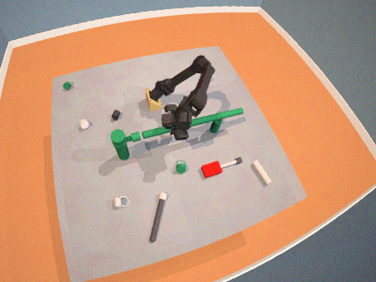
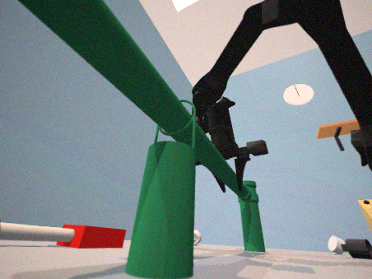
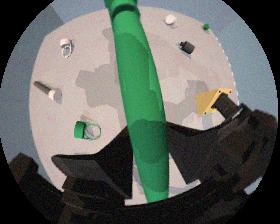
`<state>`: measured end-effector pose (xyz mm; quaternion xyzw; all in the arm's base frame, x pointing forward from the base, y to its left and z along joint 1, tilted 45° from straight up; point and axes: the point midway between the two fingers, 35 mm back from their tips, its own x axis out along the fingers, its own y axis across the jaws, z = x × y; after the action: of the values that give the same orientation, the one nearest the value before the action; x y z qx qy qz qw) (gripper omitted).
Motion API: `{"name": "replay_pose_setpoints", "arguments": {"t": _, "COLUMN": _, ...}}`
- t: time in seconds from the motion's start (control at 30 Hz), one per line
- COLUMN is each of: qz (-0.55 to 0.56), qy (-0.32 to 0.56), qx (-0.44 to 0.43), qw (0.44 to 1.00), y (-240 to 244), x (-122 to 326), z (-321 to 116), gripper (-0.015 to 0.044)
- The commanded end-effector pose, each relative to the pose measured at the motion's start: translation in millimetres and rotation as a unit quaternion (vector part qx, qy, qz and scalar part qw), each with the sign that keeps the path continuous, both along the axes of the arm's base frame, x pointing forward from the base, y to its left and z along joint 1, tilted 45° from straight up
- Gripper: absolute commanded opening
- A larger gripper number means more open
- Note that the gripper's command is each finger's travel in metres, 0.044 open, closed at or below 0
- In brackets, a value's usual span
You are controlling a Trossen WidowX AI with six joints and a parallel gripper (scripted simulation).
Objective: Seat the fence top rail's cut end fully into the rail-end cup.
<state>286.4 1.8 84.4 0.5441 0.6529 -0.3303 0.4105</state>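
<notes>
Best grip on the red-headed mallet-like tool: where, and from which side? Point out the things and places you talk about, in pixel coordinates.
I'd take the thin pale handle (image 1: 229, 164), midway between the blocky red head (image 1: 211, 169) (image 2: 99, 236) and dark end cap, coming from above with fingers across it: it lies flat, and the handle is much narrower than the head.
</notes>
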Motion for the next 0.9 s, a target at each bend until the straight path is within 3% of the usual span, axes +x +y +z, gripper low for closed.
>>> {"name": "replay_pose_setpoints", "arguments": {"t": 0.0, "qz": -0.006, "qy": -0.005, "qx": -0.005, "qw": 1.0, "y": -7, "x": 2, "z": 2, "gripper": 0.0}}
{"name": "replay_pose_setpoints", "arguments": {"t": 0.87, "qz": 0.0, "qy": 0.0, "qx": 0.0, "qw": 1.0, "y": -16, "x": 3, "z": -14, "gripper": 0.0}}
